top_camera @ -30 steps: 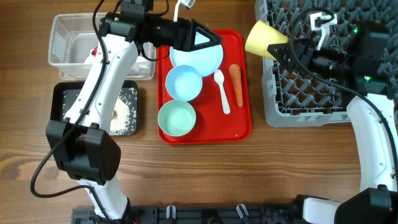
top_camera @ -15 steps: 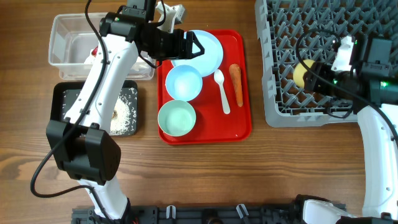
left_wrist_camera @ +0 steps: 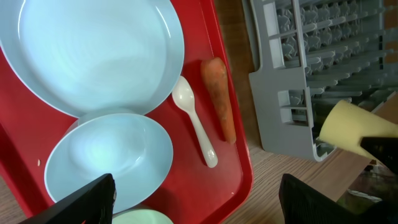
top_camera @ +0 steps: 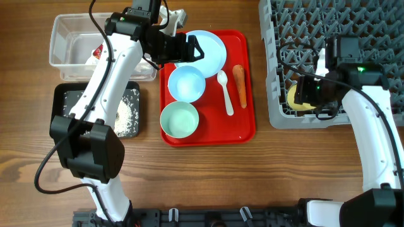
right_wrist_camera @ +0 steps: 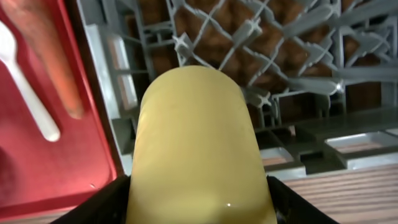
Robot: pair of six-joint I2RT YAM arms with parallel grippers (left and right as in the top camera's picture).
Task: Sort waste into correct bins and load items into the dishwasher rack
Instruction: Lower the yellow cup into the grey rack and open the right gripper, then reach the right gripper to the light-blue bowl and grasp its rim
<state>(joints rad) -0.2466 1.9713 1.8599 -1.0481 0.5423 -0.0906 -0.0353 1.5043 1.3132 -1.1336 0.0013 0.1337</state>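
My right gripper [top_camera: 309, 94] is shut on the yellow cup [top_camera: 295, 97] and holds it low at the front left corner of the grey dishwasher rack [top_camera: 297, 25]. In the right wrist view the cup [right_wrist_camera: 196, 149] fills the space between the fingers [right_wrist_camera: 196, 208], over the rack [right_wrist_camera: 261, 62]. My left gripper [top_camera: 189, 49] is open and empty over the light blue plate [top_camera: 211, 53]. Below the plate lie a blue bowl [top_camera: 186, 83], a pale green bowl [top_camera: 179, 120], the white spoon [top_camera: 225, 91] and the carrot [top_camera: 240, 85]. The left wrist view shows the open fingers [left_wrist_camera: 199, 199], plate [left_wrist_camera: 93, 50], bowl [left_wrist_camera: 106, 155], spoon [left_wrist_camera: 196, 124] and carrot [left_wrist_camera: 219, 99].
The dishes lie on a red tray [top_camera: 240, 126]. The clear tub [top_camera: 63, 38] at the far left holds the napkin with red wrapper [top_camera: 98, 53]. The black tray [top_camera: 63, 94] in front of it holds rice [top_camera: 129, 113] and a brown lump [top_camera: 117, 115].
My right arm has carried the yellow cup from above the rack's left edge down to its front left corner. My left gripper has drawn back a little to the left over the plate.
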